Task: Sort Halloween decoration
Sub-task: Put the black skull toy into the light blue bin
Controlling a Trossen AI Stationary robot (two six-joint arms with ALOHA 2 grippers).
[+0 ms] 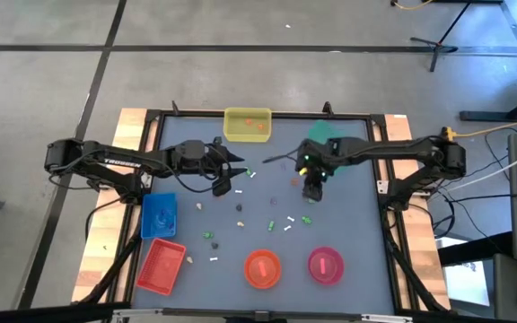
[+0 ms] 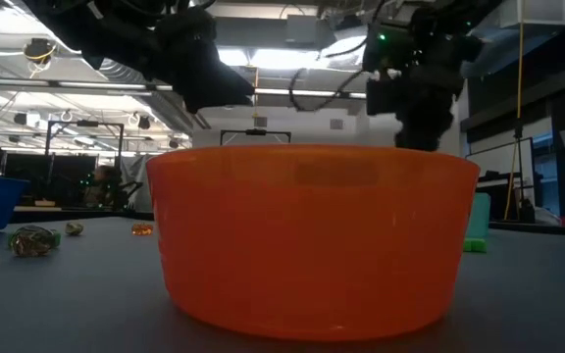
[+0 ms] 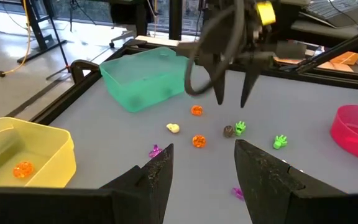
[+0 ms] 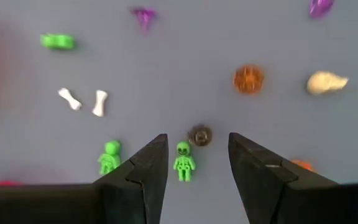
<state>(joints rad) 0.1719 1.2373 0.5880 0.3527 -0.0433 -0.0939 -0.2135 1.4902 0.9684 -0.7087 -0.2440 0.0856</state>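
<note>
— Right gripper (image 4: 192, 167)?
— Open, empty, pointing down over the table (image 1: 348, 269); green skeleton (image 4: 183, 160) between the fingertips, on the mat.
— Left gripper (image 3: 202, 163)?
— Open too, empty, well apart from the scattered trinkets (image 3: 197, 140).

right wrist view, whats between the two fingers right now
A green skeleton trinket lies on the table in the gap of the open right gripper, with a small dark round trinket just beyond it.

Glossy translucent plastic orange bowl (image 2: 312, 240) on matt grey table (image 2: 538, 294).
</note>
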